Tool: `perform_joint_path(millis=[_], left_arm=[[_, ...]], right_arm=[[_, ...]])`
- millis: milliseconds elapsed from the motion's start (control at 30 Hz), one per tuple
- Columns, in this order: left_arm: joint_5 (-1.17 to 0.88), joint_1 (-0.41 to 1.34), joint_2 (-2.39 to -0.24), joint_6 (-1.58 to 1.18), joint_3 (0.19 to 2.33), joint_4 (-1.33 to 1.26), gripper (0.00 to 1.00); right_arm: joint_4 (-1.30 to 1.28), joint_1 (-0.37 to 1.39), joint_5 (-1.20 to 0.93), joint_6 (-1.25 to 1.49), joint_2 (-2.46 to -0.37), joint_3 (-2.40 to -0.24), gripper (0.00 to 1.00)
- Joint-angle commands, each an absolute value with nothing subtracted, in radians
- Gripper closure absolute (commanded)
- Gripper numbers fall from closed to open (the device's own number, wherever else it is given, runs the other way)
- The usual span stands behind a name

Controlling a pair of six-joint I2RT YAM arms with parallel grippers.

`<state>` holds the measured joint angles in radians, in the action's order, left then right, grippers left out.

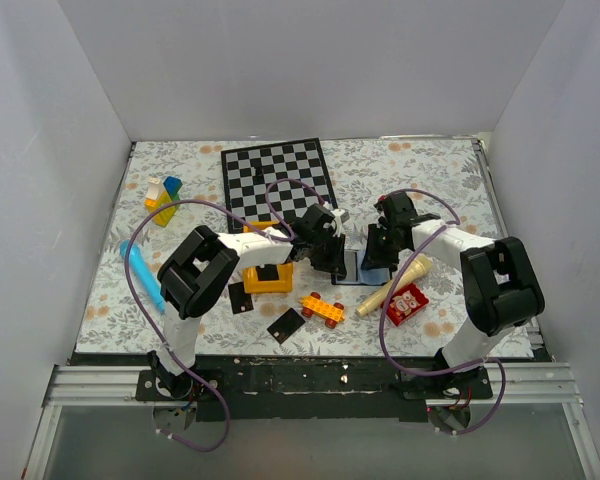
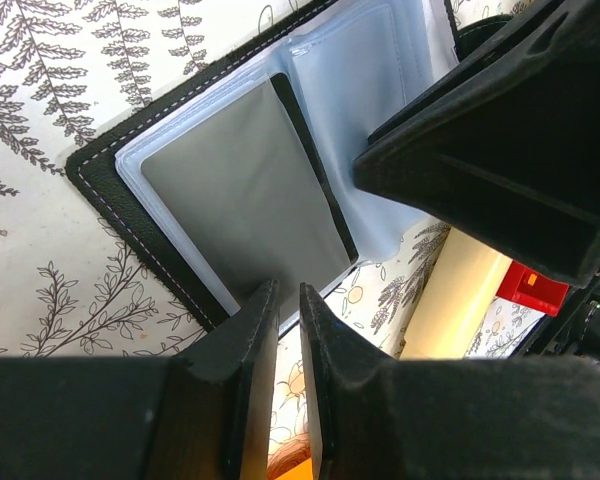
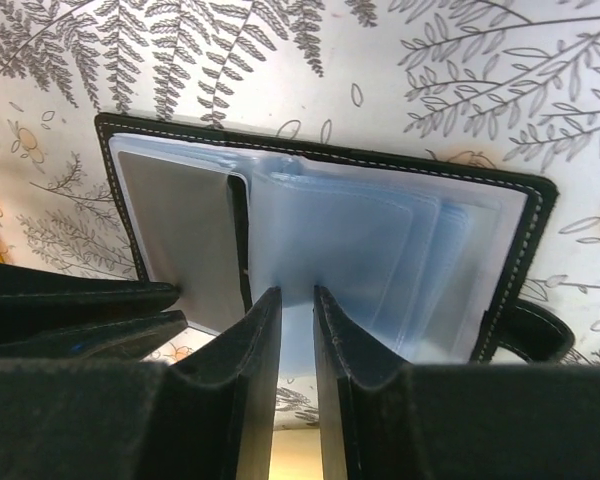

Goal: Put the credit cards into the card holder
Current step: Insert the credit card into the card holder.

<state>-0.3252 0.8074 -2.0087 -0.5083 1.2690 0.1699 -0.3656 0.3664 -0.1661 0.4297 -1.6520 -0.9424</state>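
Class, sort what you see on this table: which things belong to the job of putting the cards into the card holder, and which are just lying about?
Belong to the job:
card holder, lying open
loose black cards
card already in a pocket

Just lying about:
chessboard
building blocks
blue stick
yellow block
orange brick
cream cone
red box

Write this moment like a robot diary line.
wallet: open on table | card: in wallet | left hand, right hand: at wallet edge, nearly shut | spare card: on table

Blk card holder [image 3: 380, 250] w/ pale-blue sleeves, white stitching, fern-print table cover [image 3: 460, 80], blk/wht checkerboard [image 1: 276, 182]
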Motion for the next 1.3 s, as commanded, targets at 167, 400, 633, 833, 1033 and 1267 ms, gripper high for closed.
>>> perform_joint_path(millis=[167, 400, 633, 833, 1033, 1267], left_arm=[[-0.298, 0.813, -2.019, -0.491, 1.275, 0.222, 0.85], [-0.288, 0.815, -2.017, -0.497, 1.266, 0.222, 0.86], [-0.291, 0.813, -2.023, -0.503, 1.266, 0.221, 0.86], [-0.291, 0.813, -2.028, -0.503, 1.27, 0.221, 0.86], [-0.293, 0.813, -2.033, -0.503, 1.276, 0.221, 0.86], [-0.291, 0.813, -2.033, -0.503, 1.278, 0.222, 0.86]], right_arm=[[-0.253, 0.367, -0.32, 0.442, -1.693, -0.934, 0.73], [-0.164, 0.367, -0.454, 0.446, -1.694, -0.916, 0.74], [-0.066, 0.362, -0.506, 0.446, -1.58, -0.855, 0.71], [-0.139, 0.351, -0.255, 0.457, -1.427, -0.816, 0.68], [-0.313, 0.345, -0.084, 0.44, -1.423, -0.885, 0.64], [-0.342, 0.345, -0.074, 0.451, -1.494, -0.913, 0.72]])
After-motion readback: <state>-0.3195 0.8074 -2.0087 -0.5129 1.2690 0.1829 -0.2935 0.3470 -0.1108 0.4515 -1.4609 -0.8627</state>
